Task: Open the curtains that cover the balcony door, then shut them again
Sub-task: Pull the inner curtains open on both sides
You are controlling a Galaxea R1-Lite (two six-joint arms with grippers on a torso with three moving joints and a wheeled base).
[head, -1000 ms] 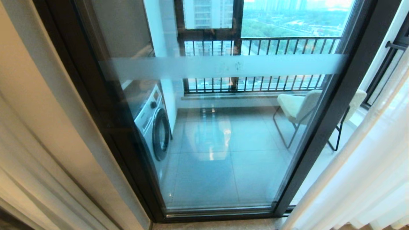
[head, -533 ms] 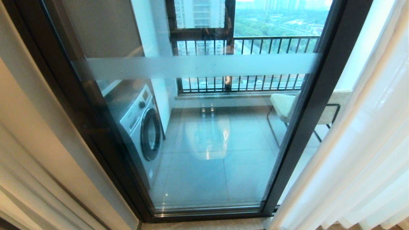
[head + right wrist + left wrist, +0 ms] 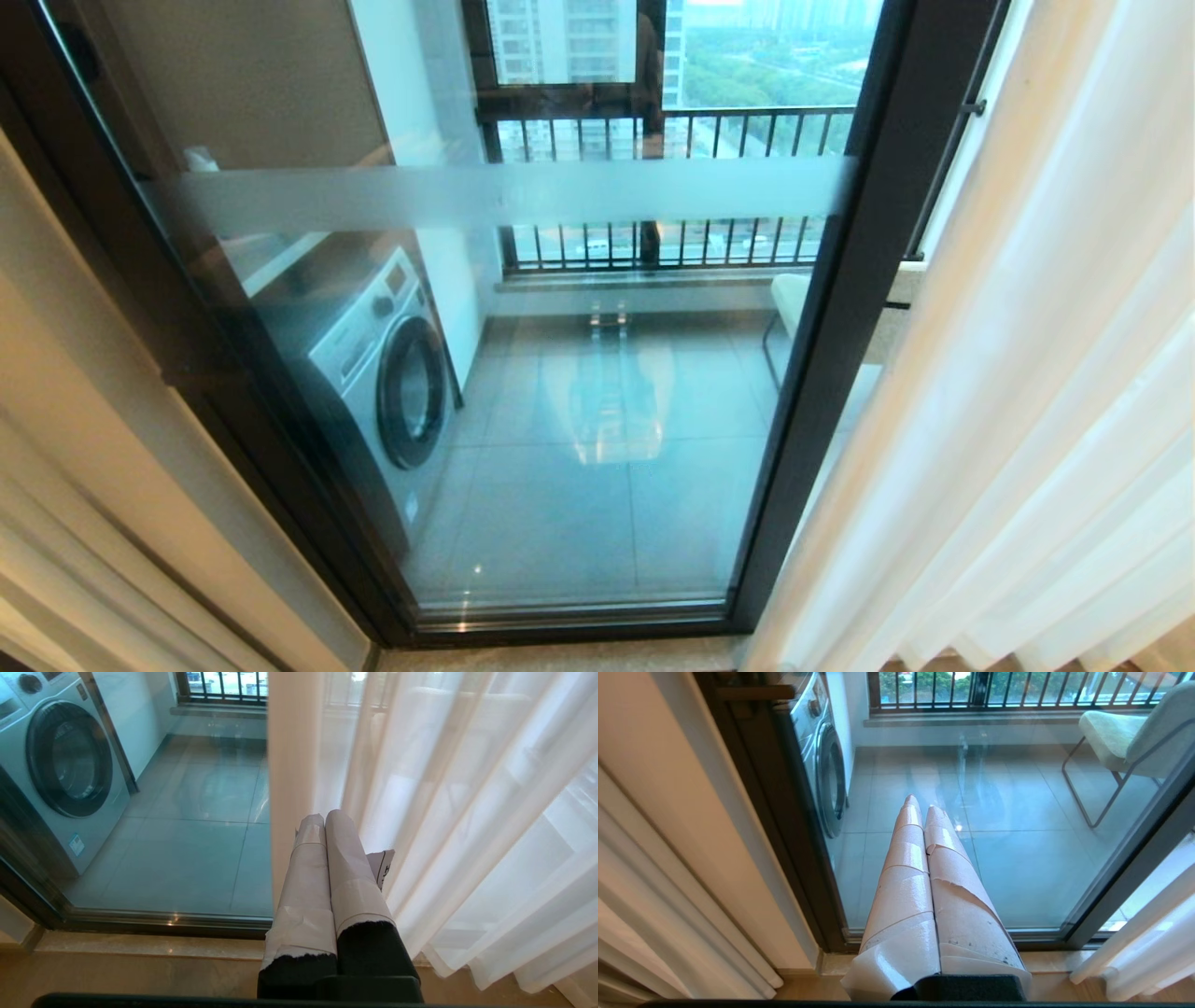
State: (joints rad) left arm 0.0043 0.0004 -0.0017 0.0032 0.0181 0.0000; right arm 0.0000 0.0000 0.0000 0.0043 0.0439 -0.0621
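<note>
Head view, balcony door (image 3: 523, 392) bare glass, sheer curtains (image 3: 1018, 373) gathered at its right edge — left gripper (image 3: 920, 805) and right gripper (image 3: 325, 817) both closed, empty, right one just beside the fabric.

Washing machine (image 3: 373, 373) on grey tiled floor (image 3: 579, 504), chair (image 3: 1120, 737), black railing (image 3: 672, 140)

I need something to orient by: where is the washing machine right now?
In the head view the washing machine stands on the balcony's left side, behind the balcony door glass.
</note>
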